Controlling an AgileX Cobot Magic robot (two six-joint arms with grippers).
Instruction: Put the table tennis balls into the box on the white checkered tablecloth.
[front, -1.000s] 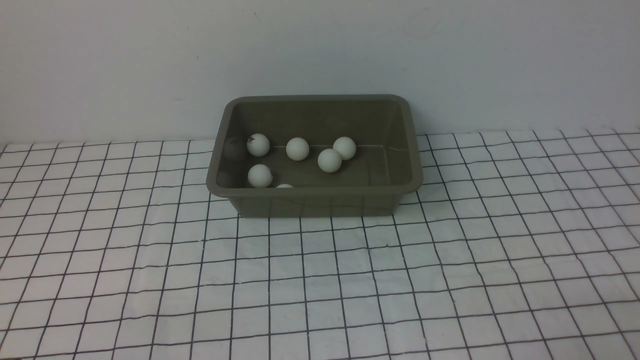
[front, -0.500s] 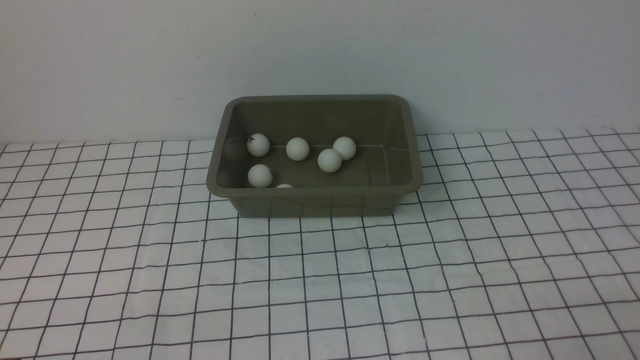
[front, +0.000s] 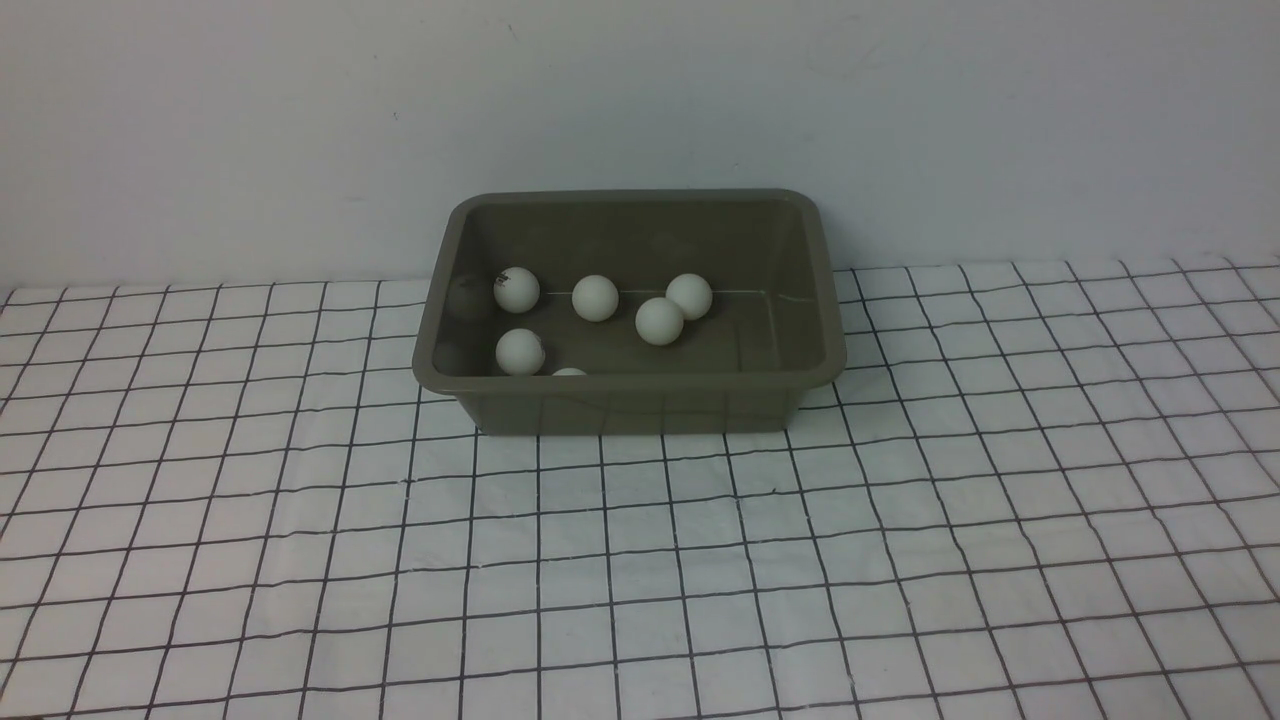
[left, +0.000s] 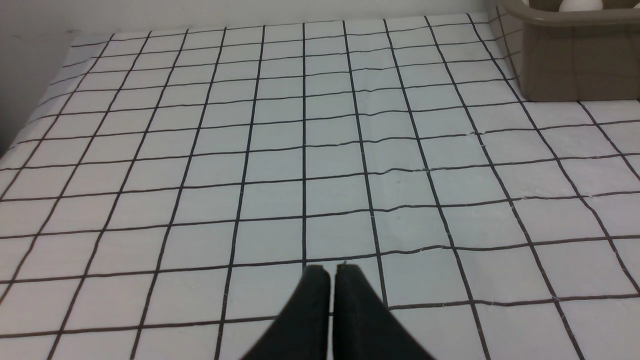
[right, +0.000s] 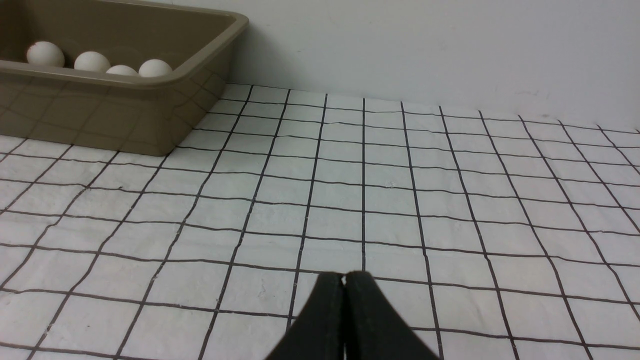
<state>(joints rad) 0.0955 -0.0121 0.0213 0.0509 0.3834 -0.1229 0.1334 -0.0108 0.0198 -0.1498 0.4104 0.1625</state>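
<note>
Six table tennis balls (front: 595, 298) lie inside the box (front: 628, 403) in the front view, five in plain sight and the sixth only a sliver above the near wall. No arm or end effector shows there. Set against the earlier front pictures, nothing differs: every ball sits in the same spot, the box stands in the same place at the far edge of the white checkered tablecloth (front: 640, 560), and no ball lies on the cloth. That stillness suggests the task is finished and the arms are parked clear.

One pair of dark fingers fills the lower edge of the left wrist view: the left end effector (left: 327, 270) has its tips brought together with only a hairline between them, holding nothing. Ahead of it and off to one side, well apart, a corner of the box (left: 570, 70) shows, with the crown of a ball (left: 580, 5) just above its rim. The cloth (left: 300, 150) directly ahead of the tips is bare.

One more closed pair appears in the right wrist view: the right end effector (right: 344, 277) is pressed together, empty. The box (right: 125, 110) stands ahead and to the other side, well apart, four balls (right: 92, 61) peeking over its rim.
</note>
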